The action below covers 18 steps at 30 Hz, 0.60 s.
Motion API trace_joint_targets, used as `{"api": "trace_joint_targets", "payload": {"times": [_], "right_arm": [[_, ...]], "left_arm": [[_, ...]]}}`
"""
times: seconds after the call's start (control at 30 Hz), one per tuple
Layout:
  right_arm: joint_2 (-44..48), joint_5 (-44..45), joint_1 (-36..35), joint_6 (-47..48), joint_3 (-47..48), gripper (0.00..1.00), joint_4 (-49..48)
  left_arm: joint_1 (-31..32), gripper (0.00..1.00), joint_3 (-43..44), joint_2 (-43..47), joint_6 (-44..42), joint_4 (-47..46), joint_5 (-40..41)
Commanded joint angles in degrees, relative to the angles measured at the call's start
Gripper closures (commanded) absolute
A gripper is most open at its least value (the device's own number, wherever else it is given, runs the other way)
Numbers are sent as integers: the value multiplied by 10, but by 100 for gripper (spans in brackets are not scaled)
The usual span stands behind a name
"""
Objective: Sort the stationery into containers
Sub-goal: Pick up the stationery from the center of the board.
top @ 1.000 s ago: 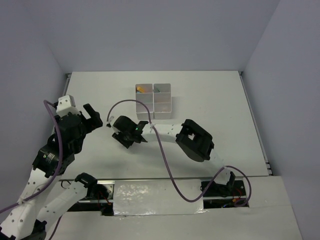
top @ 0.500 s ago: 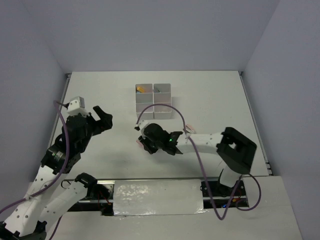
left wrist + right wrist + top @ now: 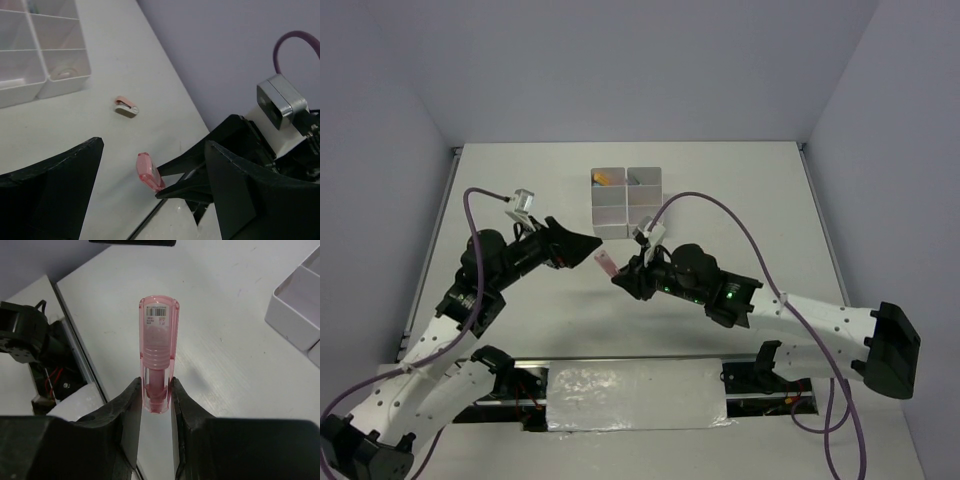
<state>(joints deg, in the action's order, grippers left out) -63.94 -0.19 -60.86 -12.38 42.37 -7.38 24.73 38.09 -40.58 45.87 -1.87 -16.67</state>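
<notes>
My right gripper is shut on a translucent pink stubby marker and holds it above the table, in front of the containers. In the right wrist view the marker stands out between the two fingers, barcode label up. My left gripper is open and empty, its tips just left of the marker. In the left wrist view the marker hangs between my wide-apart left fingers. A small pink clip lies on the table near the containers.
The white compartment block holds an orange item and a green-blue item in its far cells. The table's near edge and the metal base rail lie near the bases of both arms. Purple cables loop over both arms.
The right arm has swung its elbow far right, with its gripper shifting right, the pink marker now showing in it. The left gripper has moved right and closed in on the marker.
</notes>
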Motion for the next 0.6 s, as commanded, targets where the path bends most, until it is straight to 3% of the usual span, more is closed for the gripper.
{"api": "trace_joint_targets", "payload": {"times": [0.0, 0.17, 0.37, 0.57], "right_arm": [[31, 1, -2, -4, 0, 93, -15], [33, 14, -2, 1, 20, 92, -14], [28, 32, -2, 12, 43, 92, -8], [0, 66, -2, 22, 75, 92, 10]], "left_arm": [[1, 5, 0, -3, 36, -106, -87], [12, 18, -10, -29, 51, -127, -96], [33, 24, 2, -52, 34, -102, -65], [58, 44, 4, -68, 42, -125, -69]]}}
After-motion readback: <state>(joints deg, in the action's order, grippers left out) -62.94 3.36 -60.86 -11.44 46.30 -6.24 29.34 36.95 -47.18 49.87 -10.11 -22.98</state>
